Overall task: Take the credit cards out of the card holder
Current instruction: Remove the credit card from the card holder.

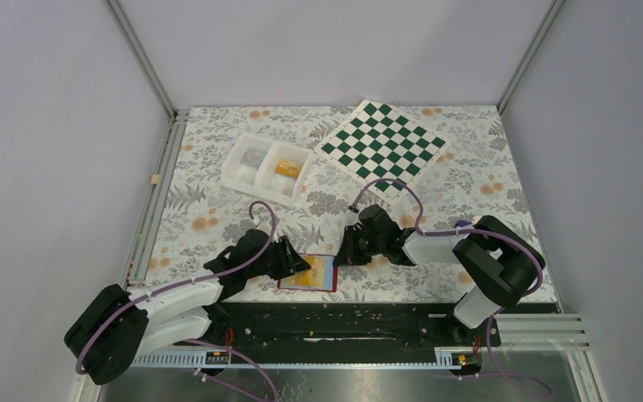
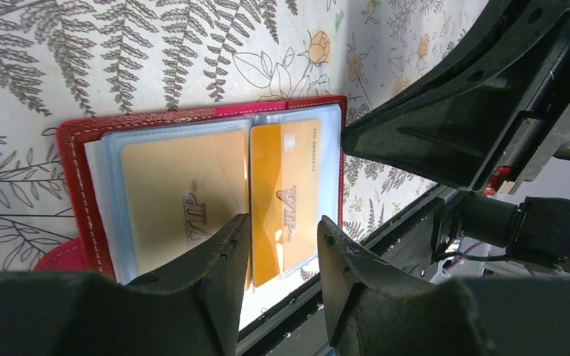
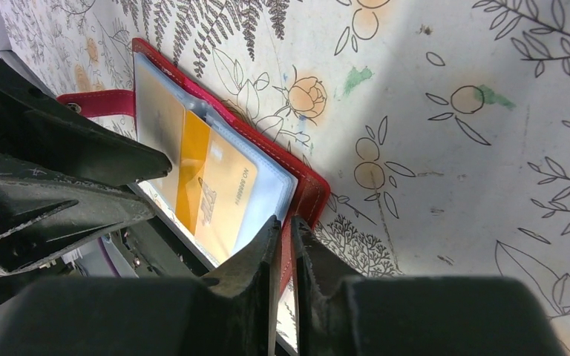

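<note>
The open card holder (image 2: 193,116) lies flat beneath both grippers. The left gripper (image 2: 282,228) has its fingers apart, with one of two glossy orange-yellow credit cards (image 2: 182,189) showing between them, both in clear sleeves. The right gripper (image 3: 285,231) pinches the holder's stitched red edge.

We see a floral worktop (image 1: 477,209) carrying an open red card holder (image 1: 322,273) near its front edge, with a white tray (image 1: 261,189) and a checkered board (image 1: 383,146) farther back
</note>
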You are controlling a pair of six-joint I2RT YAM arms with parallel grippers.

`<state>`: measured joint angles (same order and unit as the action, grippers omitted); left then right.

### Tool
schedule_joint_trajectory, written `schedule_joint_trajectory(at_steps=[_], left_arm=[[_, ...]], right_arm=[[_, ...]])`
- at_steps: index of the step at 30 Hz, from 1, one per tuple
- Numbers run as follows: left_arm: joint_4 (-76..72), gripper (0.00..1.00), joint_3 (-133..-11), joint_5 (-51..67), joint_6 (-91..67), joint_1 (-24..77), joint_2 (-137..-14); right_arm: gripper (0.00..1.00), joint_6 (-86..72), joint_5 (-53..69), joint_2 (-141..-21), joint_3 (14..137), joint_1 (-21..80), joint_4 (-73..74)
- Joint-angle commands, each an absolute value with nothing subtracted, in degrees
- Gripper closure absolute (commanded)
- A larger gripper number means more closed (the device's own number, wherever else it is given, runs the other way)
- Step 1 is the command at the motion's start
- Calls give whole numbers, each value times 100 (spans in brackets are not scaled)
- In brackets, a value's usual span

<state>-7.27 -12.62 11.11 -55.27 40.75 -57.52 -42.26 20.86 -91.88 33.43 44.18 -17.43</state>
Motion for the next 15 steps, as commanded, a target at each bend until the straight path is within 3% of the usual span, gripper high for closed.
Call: schedule_joint_trajectory(at_steps=[1,3,7,8,11,15], left_arm=[[-1231,61,-1270,1345,-5493,4058,-5774],[-1143,61,-1270,1311,-5500,4056,-5684],[-630,60,-1481,1059,-5542,4022,-5419],[-443,60,-1587,985,-5488,3991,-5386],[160,59,-1992,910,-5286,3891,-5468],[277,59,-2073,1074,-5323,3883,-5552]], right_arm=[[80,-3982,1917,-9039,3379,4351,-1404],[71,-3805,1945,-8743,3375,4359,-1375],[33,-3034,2267,-8100,3563,4395,-1254],[29,-2834,2308,-8031,3704,4429,-1116],[33,-2335,1976,-8053,4271,4550,-342],[42,-2909,1384,-8402,4805,4553,850]])
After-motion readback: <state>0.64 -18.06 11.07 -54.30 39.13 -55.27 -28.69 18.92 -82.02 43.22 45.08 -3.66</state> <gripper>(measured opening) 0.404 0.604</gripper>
